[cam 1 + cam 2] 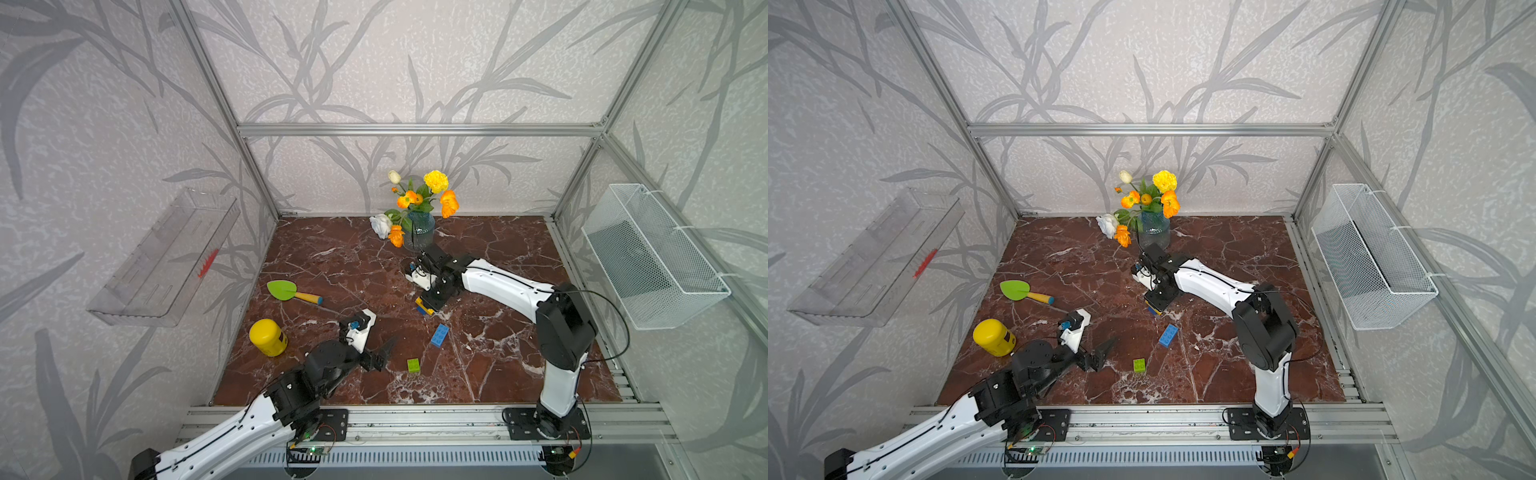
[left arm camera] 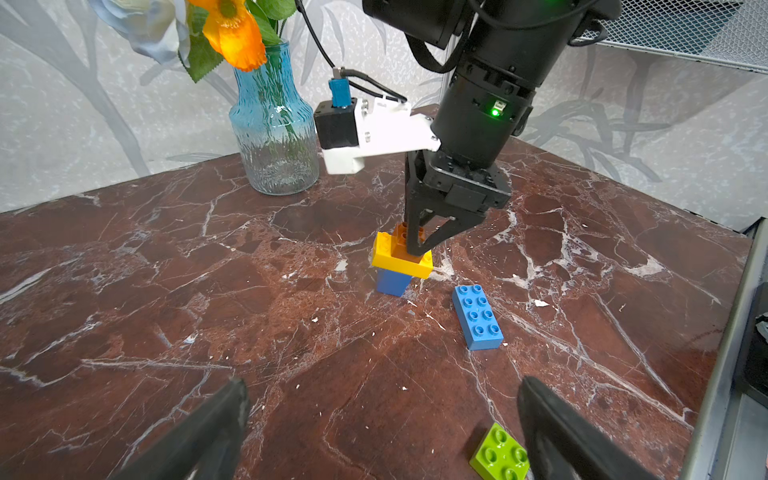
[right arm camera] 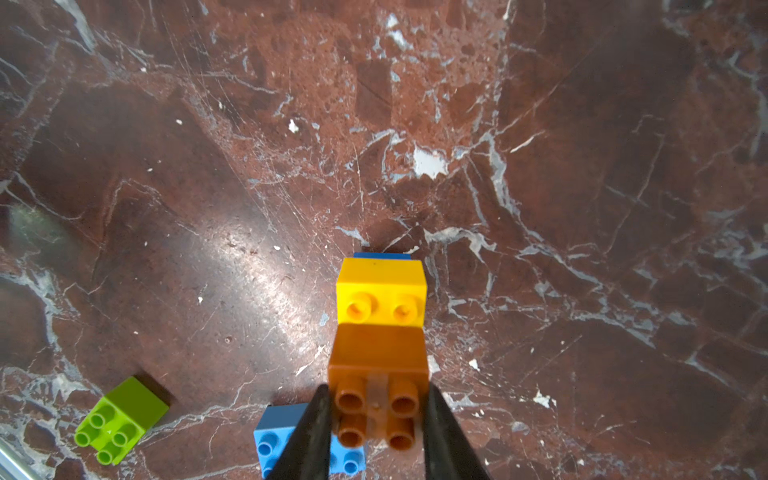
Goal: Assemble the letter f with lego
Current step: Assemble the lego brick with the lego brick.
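I'm seating orange (image 3: 378, 353) on yellow (image 3: 381, 291), right gripper (image 3: 377, 405) clamped on it; next I release and fetch green (image 3: 120, 419).

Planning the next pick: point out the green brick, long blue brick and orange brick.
green brick (image 1: 413, 365), in a top view, studded top
long blue brick (image 1: 439, 335), in a top view, studded top
orange brick (image 3: 378, 353), right wrist view, side face

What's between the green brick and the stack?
Bare table on the straight line. The long blue brick lies just beside it, toward the robot's right, touching neither green brick nor stack. Shows in both top views.
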`<state>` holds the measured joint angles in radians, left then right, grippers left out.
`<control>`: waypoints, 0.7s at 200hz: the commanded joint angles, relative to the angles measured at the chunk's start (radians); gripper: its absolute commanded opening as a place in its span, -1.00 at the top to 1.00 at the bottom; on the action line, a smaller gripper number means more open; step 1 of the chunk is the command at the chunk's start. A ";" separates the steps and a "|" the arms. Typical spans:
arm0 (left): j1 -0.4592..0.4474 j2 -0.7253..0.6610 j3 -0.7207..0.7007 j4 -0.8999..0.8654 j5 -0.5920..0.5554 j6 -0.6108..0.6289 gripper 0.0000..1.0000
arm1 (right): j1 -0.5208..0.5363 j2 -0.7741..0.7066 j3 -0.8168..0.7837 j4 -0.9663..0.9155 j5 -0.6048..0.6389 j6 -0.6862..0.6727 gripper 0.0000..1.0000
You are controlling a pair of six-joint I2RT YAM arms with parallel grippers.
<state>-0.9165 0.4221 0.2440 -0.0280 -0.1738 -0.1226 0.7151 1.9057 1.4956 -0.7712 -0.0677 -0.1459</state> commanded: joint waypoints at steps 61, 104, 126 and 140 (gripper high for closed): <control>-0.002 -0.002 -0.011 0.022 -0.005 0.012 -0.99 | 0.010 0.084 0.020 -0.002 -0.001 0.011 0.55; -0.002 -0.003 -0.012 0.020 -0.003 0.011 -0.99 | 0.012 0.082 0.022 0.015 0.005 0.021 0.49; -0.002 -0.003 -0.012 0.020 0.000 0.011 -0.99 | 0.012 0.058 0.009 0.036 0.018 0.031 0.38; -0.002 -0.003 -0.011 0.019 0.007 0.012 -0.99 | 0.012 0.035 -0.002 0.052 0.031 0.040 0.31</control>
<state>-0.9165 0.4221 0.2440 -0.0280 -0.1734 -0.1226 0.7219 1.9362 1.5269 -0.7334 -0.0776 -0.1307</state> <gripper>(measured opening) 0.993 0.335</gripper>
